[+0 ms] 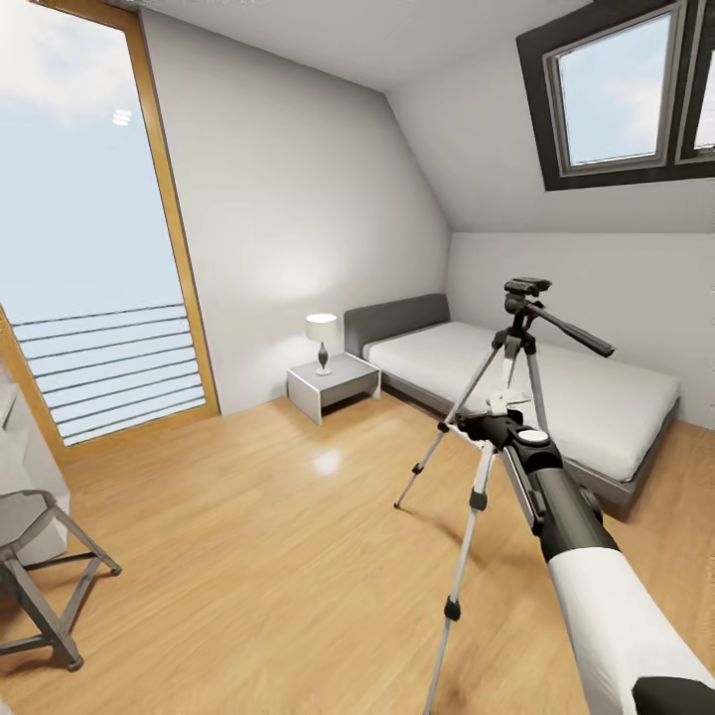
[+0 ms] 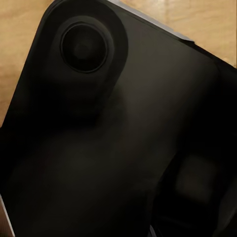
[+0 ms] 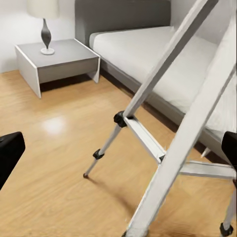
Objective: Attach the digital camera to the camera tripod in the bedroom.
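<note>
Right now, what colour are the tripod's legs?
Silver, with black joints and feet. The tripod legs show best in the right wrist view.

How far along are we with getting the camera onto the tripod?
Done: the robot is in the bedroom, up against the tripod, whose head carries nothing yet. In hand: the right claw is open, with a tripod leg between its fingers. A dark object, probably the camera, sits close before the left wrist view. Left: mounting it.

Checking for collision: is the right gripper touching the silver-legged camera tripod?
Cannot tell: in right wrist view, tripod leg passes between the right gripper's fingers, near one.
</note>
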Tool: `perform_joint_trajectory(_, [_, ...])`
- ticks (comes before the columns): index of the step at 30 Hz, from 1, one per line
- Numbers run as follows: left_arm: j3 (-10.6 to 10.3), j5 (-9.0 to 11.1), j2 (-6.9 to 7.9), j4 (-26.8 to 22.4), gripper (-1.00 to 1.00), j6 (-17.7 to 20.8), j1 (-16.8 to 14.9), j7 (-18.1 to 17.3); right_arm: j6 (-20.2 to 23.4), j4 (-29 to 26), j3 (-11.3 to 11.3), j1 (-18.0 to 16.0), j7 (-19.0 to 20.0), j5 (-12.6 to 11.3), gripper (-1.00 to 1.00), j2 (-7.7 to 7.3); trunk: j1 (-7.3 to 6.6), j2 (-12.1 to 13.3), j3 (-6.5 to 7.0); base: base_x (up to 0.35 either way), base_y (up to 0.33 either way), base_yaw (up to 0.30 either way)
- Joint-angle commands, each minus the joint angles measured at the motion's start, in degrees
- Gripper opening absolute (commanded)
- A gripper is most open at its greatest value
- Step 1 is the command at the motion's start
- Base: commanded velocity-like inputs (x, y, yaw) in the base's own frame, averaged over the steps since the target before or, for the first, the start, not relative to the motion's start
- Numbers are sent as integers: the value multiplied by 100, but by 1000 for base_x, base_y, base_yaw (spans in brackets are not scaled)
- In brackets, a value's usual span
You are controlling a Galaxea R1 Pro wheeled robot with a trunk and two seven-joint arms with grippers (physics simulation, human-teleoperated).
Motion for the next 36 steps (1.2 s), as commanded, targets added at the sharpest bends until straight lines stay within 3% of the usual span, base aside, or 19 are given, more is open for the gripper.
perform_joint_trajectory(1, [-7,31,0,-11,100,-3,3,0,23,44,-12,-2,54,62,100,1,-3,-3,-5,-279,-141,0])
perform_joint_trajectory(9, [-7,31,0,-11,100,-4,3,0,-69,493,-25,-2,40,65,100,-7,-3,-3,-5,-283,-138,0])
perform_joint_trajectory(22, [-7,31,0,-11,100,-3,3,0,-196,966,-37,-2,24,56,100,-281,-3,-3,-5,-285,-136,0])
perform_joint_trajectory(32, [0,39,0,-11,100,-3,3,0,-266,1500,-44,-2,-13,54,100,-304,-3,-3,-5,-284,-136,0])
perform_joint_trajectory(36, [4,46,1,-11,100,-3,3,0,-344,1979,-214,-2,-18,44,100,-322,-3,-3,-5,-224,-111,0])
